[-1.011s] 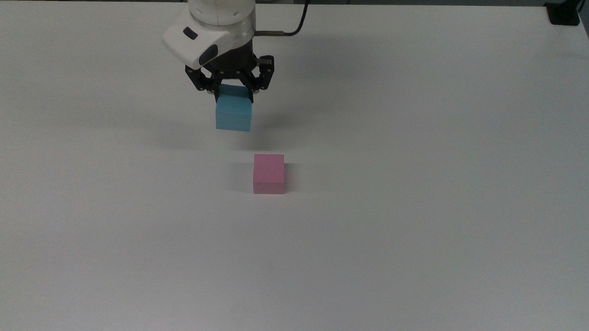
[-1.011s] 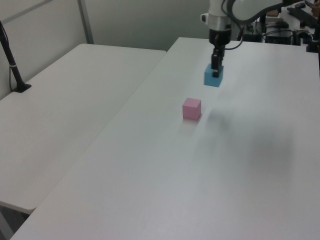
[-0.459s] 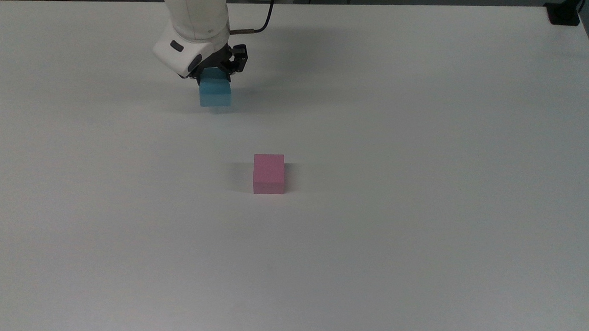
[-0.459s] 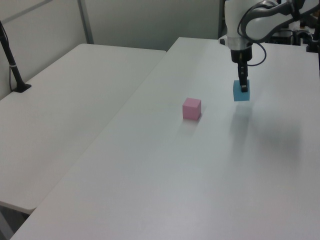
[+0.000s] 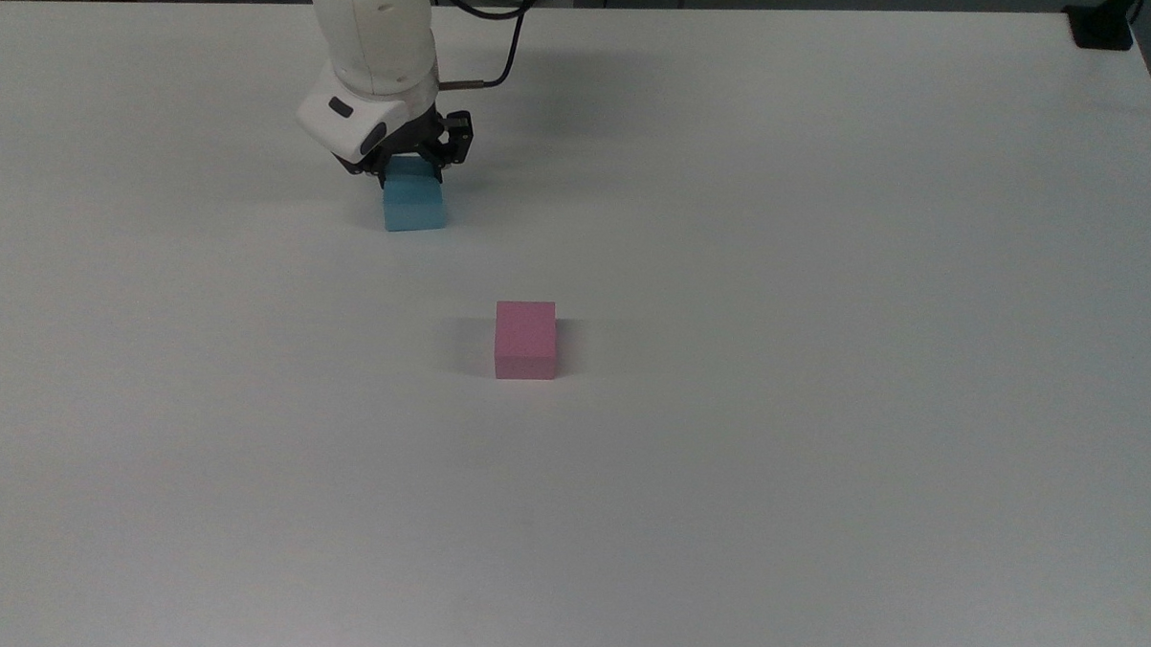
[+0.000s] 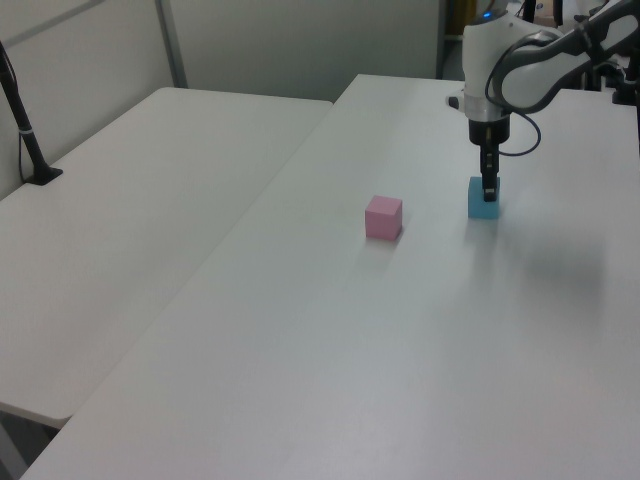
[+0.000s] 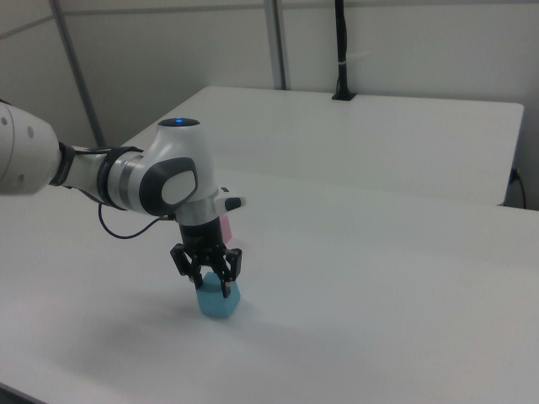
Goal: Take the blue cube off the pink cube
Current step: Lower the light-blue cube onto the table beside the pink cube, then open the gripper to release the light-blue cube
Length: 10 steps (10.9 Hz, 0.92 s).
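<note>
You have a small light blue matte cube (image 5: 414, 205) with plain, unpatterned faces; it reads as the same cyan in the left view (image 6: 483, 199) and the right view (image 7: 219, 299). Your small pale pink matte cube (image 5: 525, 339) is plain too, its top face a shade lighter than its front (image 6: 383, 217). Both sit on a plain white matte table (image 5: 823, 370). Your arm's glossy shell (image 5: 375, 39) is white, with grey joint bands and a blue light on top in the right view. Its two-finger gripper (image 5: 411, 164) is black (image 7: 207, 268), as is the cable (image 5: 508, 48).
</note>
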Tool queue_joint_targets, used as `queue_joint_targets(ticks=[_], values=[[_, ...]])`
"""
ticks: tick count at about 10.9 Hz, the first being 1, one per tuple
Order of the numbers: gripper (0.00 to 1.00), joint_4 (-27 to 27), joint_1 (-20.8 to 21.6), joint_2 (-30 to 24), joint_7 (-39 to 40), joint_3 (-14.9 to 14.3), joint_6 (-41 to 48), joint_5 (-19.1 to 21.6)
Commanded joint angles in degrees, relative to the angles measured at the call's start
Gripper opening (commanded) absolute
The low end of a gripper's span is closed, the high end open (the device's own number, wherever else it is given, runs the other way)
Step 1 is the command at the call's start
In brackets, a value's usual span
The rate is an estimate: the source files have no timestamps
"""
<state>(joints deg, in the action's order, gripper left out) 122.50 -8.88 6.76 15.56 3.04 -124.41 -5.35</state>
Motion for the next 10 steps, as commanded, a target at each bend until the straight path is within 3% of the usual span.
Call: queue_joint_targets(ticks=[1,6,8,10], values=[[1.0,2.2,-0.6,-1.2,0.7,0.3,-2.2,-0.1],[1.0,-1.0,-1.0,-3.8,0.4,0.2,4.5,0.3],[1.0,-8.2,-1.0,-6.0,-0.6,-0.3,14.5,4.3],[1.0,-18.2,-1.0,-6.0,-1.8,-0.8,26.1,5.5]])
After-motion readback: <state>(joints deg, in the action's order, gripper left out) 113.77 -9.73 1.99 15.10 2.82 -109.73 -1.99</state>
